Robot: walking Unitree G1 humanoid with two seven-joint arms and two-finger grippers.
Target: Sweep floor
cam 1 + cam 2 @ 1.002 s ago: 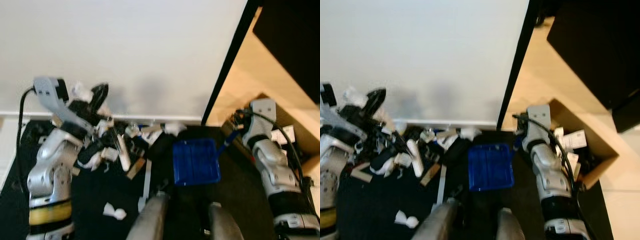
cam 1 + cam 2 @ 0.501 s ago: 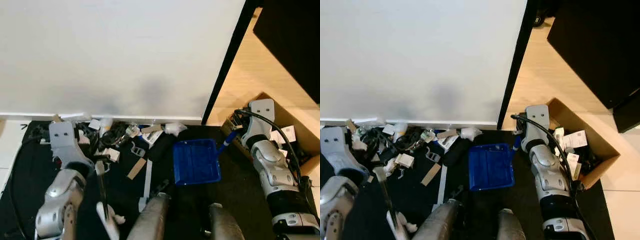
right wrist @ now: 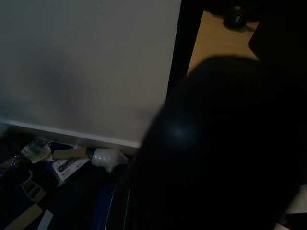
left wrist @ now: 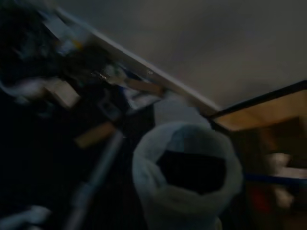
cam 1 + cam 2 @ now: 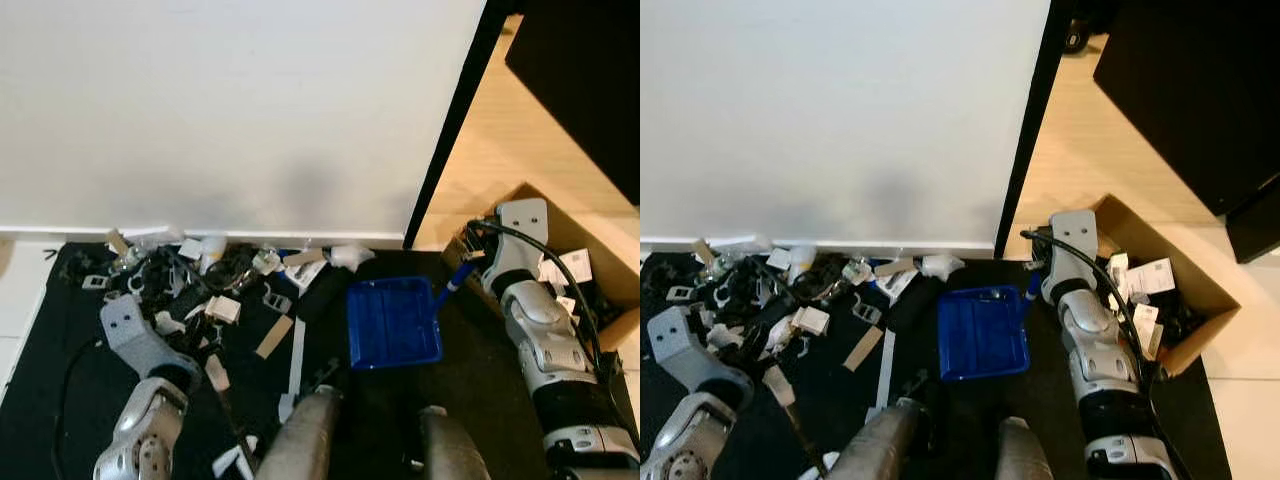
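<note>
A blue dustpan (image 5: pixel 392 322) lay flat on the black mat (image 5: pixel 470 370), just in front of the robot's two legs (image 5: pixel 300 445) and near the foot of the white wall (image 5: pixel 230 110). Its blue handle (image 5: pixel 457 276) pointed toward the right arm (image 5: pixel 540 340), whose end effector sat at the handle's end; whether its fingers were closed on the handle could not be told, since the wrist hid them and the right wrist view was mostly a dark blur.

Litter (image 5: pixel 215 285) was strewn along the white baseboard (image 5: pixel 250 238) on the mat: white scraps, black bits, a cardboard strip (image 5: pixel 273 337) and a pale long strip (image 5: pixel 293 365), with a white crumpled piece (image 5: pixel 346 256) close to the dustpan's far edge. A black door frame edge (image 5: pixel 450 125) rose beside the wall, and beyond it lay light wood floor (image 5: pixel 510 140) with an open cardboard box (image 5: pixel 580 270) of papers just beside the right arm.

The left arm (image 5: pixel 140 400) reached low over the mat at the left, holding a thin dark stick (image 5: pixel 222 410) that ran down toward a white scrap (image 5: pixel 232 460); the state of the left end effector could not be told from these blurred views.

Compared with half a second earlier, the left arm had dropped lower and nearer the robot's body, leaving more of the litter by the baseboard uncovered. The dustpan and the right arm stayed where they were.
</note>
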